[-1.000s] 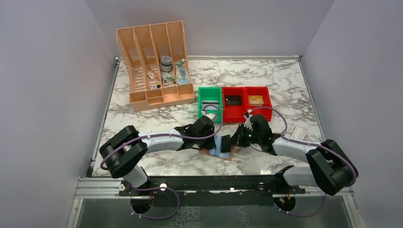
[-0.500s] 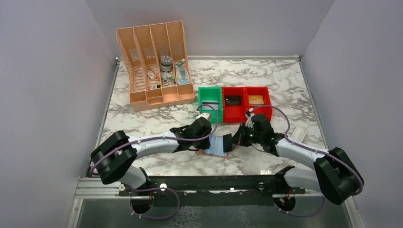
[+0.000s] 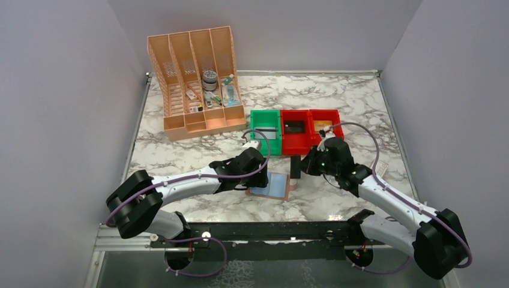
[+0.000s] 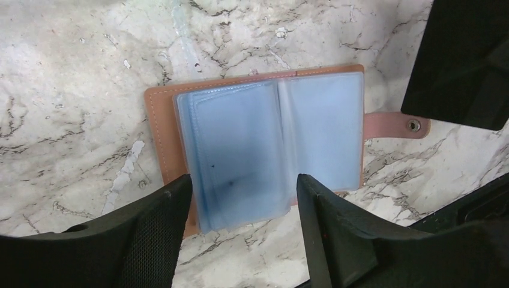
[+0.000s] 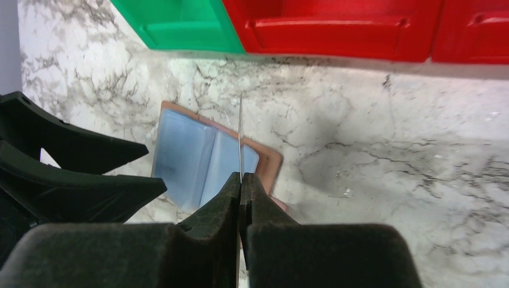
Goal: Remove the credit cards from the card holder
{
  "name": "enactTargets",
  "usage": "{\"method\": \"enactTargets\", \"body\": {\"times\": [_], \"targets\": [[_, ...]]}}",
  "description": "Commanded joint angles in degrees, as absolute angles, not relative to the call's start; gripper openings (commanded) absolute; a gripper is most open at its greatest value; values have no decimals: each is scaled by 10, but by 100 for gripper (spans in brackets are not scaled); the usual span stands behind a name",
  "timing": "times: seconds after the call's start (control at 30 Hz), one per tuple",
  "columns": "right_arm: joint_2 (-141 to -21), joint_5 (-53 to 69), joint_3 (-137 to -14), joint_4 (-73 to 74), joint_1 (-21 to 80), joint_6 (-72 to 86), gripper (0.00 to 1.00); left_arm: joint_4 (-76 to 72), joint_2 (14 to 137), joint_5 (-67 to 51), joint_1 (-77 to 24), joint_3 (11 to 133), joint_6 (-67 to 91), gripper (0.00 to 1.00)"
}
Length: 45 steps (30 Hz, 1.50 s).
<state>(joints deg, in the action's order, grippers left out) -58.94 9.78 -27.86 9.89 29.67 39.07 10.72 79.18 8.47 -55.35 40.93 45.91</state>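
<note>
- Pulling back since a second ago, the right gripper [image 3: 300,167] is now sitting farther right and nearer the bins. The dark card [image 3: 295,166], which was overlapping the card holder [image 3: 273,186], is now standing clear of it.
- The right gripper is pinching that card tightly between its closed fingers. In the right wrist view the card is showing edge-on, as a thin upright line rising from the fingertips.
- The card is hanging above the marble table [image 3: 336,96], just beside the holder's right edge. It is also in front of the nearest red bin [image 3: 295,133], and it is touching neither.
- The card holder is lying open and flat on the table with its blue-grey pockets facing up. Its brown cover is showing around the rim.
- Its snap tab [image 4: 396,125] is sticking out on the side toward the card.
- The pocket plastic is looking cloudy, so I cannot tell whether more cards are sitting inside.
- The left gripper [image 4: 243,192] is hovering low at the holder's left side with its fingers spread wide, gripping nothing.
- One finger [image 4: 159,228] is overlapping a corner of the holder in the left wrist view, but I cannot tell whether it is touching.
- A green bin [image 3: 265,129] is sitting beside the red bins, behind the holder.
- An orange file rack [image 3: 195,78] is standing at the far left of the table.
</note>
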Motion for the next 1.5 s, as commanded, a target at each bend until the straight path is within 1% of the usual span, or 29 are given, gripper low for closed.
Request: {"method": "enactTargets", "body": {"times": [0.0,0.17,0.3,0.37,0.43,0.5,0.53,0.6,0.67,0.77,0.9,0.97,1.03,1.1,1.13,1.2,1.27,1.33,1.47], "targets": [[-547,7,-304,142,299,360,1,121,780,110,-554,441,452,68],[-512,-75,-313,147,299,338,1,116,782,98,-554,447,449,70],[-517,-65,-332,120,291,299,1,104,763,109,-554,431,455,69],[-529,-35,-349,104,269,289,1,97,746,125,-554,419,456,77],[-544,17,-363,87,229,287,1,101,731,140,-554,416,456,81],[-564,71,-373,69,167,291,1,110,715,156,-554,416,456,85],[-574,128,-380,60,124,295,1,116,707,164,-554,416,457,86],[-594,198,-392,38,67,305,1,127,686,180,-554,410,458,91],[-610,227,-400,12,38,313,1,135,664,195,-553,400,462,94],[-637,228,-426,-10,33,294,1,143,631,211,-551,379,469,96],[-672,228,-477,-9,61,206,1,134,599,220,-544,355,477,98],[-690,186,-497,-9,103,131,1,131,589,219,-537,350,472,98],[-703,158,-498,-27,125,60,1,133,586,212,-529,351,464,98],[-708,161,-478,-73,127,-5,1,144,586,205,-521,356,459,98],[-708,181,-464,-90,130,-54,1,148,585,203,-519,355,460,98],[-707,204,-441,-96,158,-210,1,147,582,195,-515,348,463,98],[-709,161,-418,-117,193,-318,1,136,581,182,-509,340,464,98],[-724,175,-428,-95,199,-369,1,125,585,172,-505,336,464,98],[-758,178,-445,-72,201,-419,1,122,602,162,-501,344,465,98]]}}
